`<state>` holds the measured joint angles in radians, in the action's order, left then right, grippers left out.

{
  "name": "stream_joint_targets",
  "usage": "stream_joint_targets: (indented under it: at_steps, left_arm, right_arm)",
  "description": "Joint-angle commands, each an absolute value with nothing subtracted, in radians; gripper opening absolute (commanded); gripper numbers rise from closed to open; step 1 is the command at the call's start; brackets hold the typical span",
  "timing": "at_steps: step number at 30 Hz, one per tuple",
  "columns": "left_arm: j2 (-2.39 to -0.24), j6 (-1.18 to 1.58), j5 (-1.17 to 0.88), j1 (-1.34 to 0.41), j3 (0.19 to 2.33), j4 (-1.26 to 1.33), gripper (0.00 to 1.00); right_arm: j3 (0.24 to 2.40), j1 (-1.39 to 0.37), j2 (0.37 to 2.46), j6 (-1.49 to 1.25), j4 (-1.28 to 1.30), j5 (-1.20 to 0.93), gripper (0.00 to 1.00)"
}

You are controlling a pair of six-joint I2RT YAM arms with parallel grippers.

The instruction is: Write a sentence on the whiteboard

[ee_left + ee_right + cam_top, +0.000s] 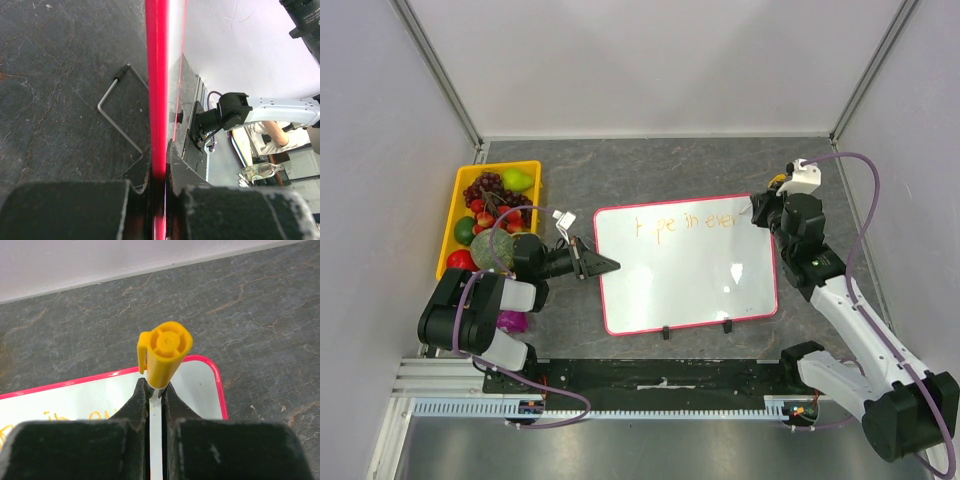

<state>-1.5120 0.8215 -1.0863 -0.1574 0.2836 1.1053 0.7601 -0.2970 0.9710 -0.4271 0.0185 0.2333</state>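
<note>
Overhead, a yellow fruit tray (455, 215) is seen at left; the whiteboard (685, 265) lies mid-frame, and its thin orange sentence (685, 224) is cut off at the right gripper (760, 210).

At the left wrist, the left gripper (159, 175) is clenched on the whiteboard's red frame, with a bent metal wire (112, 115) lying beside it at left.

At the right wrist, a yellow-capped marker (165, 347) is grasped; the writing is mostly hidden.

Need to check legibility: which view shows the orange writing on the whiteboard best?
Top external: it looks straight down on the whiteboard, with the whole orange writing in one row near the far edge. Right wrist catches only a few strokes beside the yellow marker. Left wrist sees the board edge-on, no writing.
</note>
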Motion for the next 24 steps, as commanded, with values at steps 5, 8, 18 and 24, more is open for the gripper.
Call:
stream_joint_targets:
  at_steps: [5, 8, 18, 24]
  left_arm:
    - [-1.523, 0.658, -1.012, -0.16, 0.287, 1.06, 0.02]
    - [-1.523, 0.658, -1.012, -0.16, 0.287, 1.06, 0.02]
    - [-1.523, 0.658, -1.014, -0.16, 0.288, 1.06, 0.02]
    - [-1.525, 0.658, -1.014, -0.16, 0.288, 1.06, 0.02]
  right_arm:
    - [0.818, -0.29, 0.956, -0.431, 0.011, 0.229, 0.0]
    - [0.819, -0.287, 0.968, -0.433, 0.009, 0.233, 0.0]
    - [0.799, -0.285, 0.992, -0.43, 0.008, 0.249, 0.0]
    - [0.753, -0.284, 0.971, -0.426, 0.021, 0.252, 0.0]
